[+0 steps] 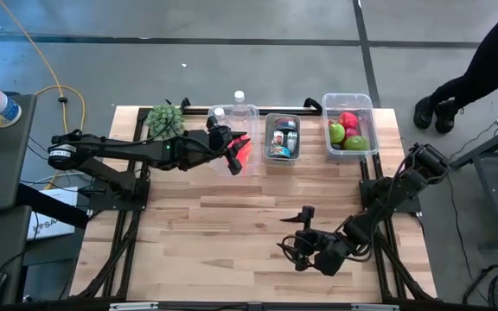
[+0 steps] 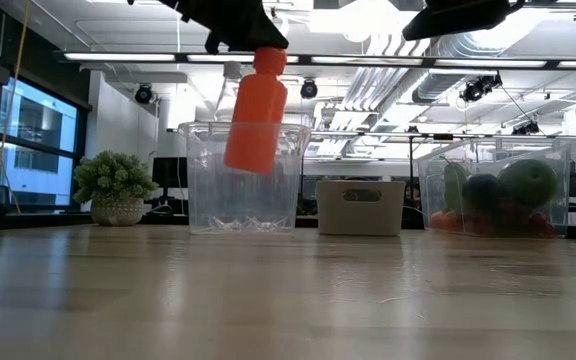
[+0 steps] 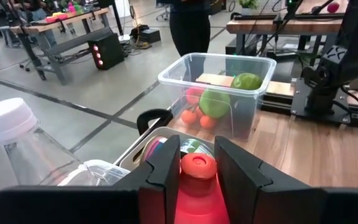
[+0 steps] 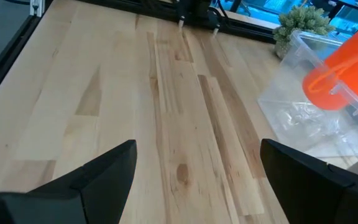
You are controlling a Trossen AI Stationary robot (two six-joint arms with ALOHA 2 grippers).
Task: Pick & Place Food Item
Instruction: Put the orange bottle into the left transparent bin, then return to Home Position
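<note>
My left gripper (image 1: 234, 149) is shut on an orange bottle (image 2: 256, 112), held in the air at the near side of a clear bin (image 1: 234, 130) at the table's far edge. The bin holds clear water bottles with white caps (image 3: 5, 121). In the left wrist view the orange bottle's cap (image 3: 197, 166) shows between the two fingers. My right gripper (image 1: 294, 231) is open and empty, well above the table near its front right; in the right wrist view (image 4: 194, 180) it looks across bare wood toward the orange bottle (image 4: 344, 65). My left gripper pinches the orange bottle at its cap end (image 3: 197, 177) between its two fingers (image 3: 163, 180). The fingers come slanting down from the table's left. The bottle hangs below them, tilted, its base (image 2: 243, 160) lifted clear of the table and level with the clear bin's wall.
A grey bin (image 1: 282, 136) with packaged items stands right of the clear bin. A second clear bin (image 1: 349, 125) with green and red fruit stands at the far right. A small potted plant (image 1: 164, 121) stands at the far left. A person stands beyond the table's right corner (image 1: 482, 69).
</note>
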